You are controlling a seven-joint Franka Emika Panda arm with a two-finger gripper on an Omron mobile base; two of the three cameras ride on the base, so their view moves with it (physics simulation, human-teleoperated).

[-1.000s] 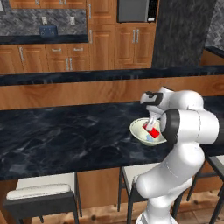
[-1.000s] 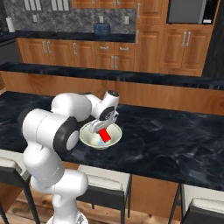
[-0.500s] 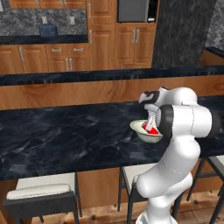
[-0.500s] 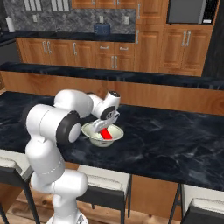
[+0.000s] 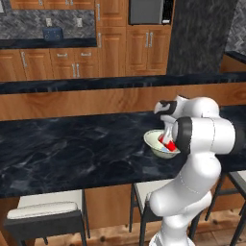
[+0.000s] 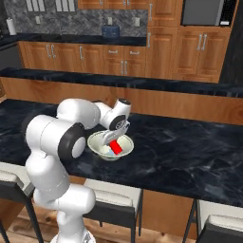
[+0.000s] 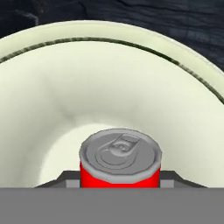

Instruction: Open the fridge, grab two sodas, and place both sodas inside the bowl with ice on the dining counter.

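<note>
Black marble dining counter (image 5: 72, 149) is supporting the cream bowl (image 6: 97, 142). Gripper (image 6: 115, 142) is pinching the red soda can (image 7: 119, 164), holding it inside the bowl.

No legible text, brand, number or sign appears in any view. The red can (image 7: 119, 164) presents a plain red wall and a grey lid with a moulded pull-tab, without lettering. The cream bowl (image 7: 52, 105) has only a dark speckled band inside, just below its rim. The wooden cabinets (image 6: 114, 57) behind the counter (image 6: 190, 156) carry only handles, and the dark appliance (image 6: 201, 12) set among them shows no readable display.
</note>
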